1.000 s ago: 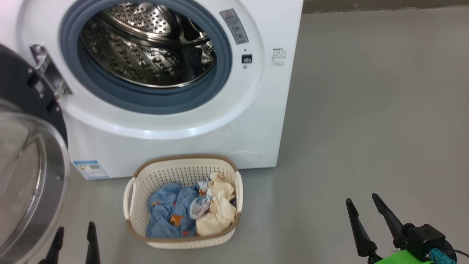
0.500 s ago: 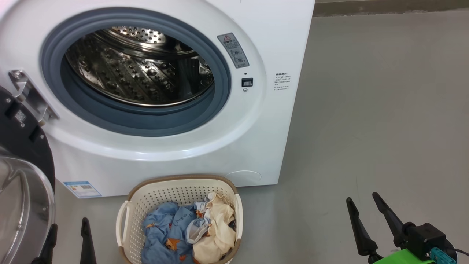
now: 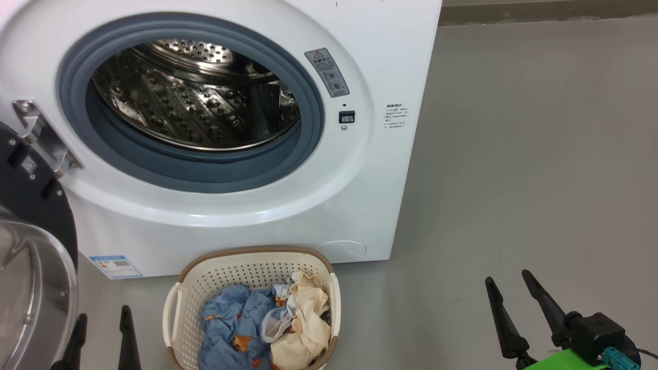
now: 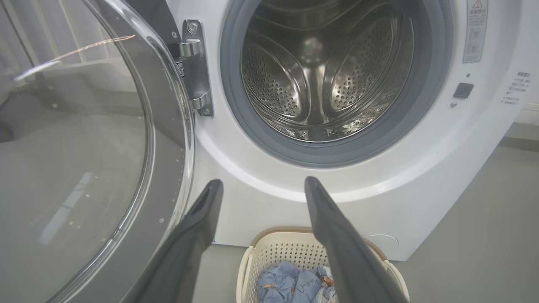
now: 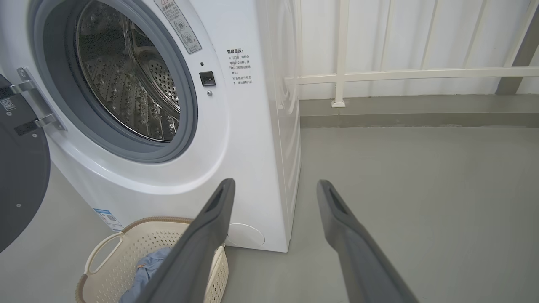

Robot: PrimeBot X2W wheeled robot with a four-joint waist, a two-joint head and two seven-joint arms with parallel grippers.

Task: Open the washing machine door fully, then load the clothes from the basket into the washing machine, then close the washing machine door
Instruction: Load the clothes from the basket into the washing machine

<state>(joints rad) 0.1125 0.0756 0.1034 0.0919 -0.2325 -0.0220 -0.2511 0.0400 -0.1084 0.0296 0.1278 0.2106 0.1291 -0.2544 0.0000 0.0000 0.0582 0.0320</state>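
Observation:
The white washing machine stands with its door swung wide to the left on its hinge. The steel drum is bare inside. The door's glass bowl is close on the left in the left wrist view. On the floor in front sits the cream basket holding the clothes, one light blue with orange prints and one cream-yellow. My left gripper hangs open just left of the basket, its fingers empty. My right gripper is open and empty, well to the right of the basket.
Bare grey floor stretches to the right of the machine. A white railing and a low kerb close off the back. The open door stands beside my left arm. A blue label marks the machine's lower left corner.
The head camera has shifted, so the machine and basket sit lower in the picture than a second ago. Both grippers stay open, and neither the clothes nor the door have moved.

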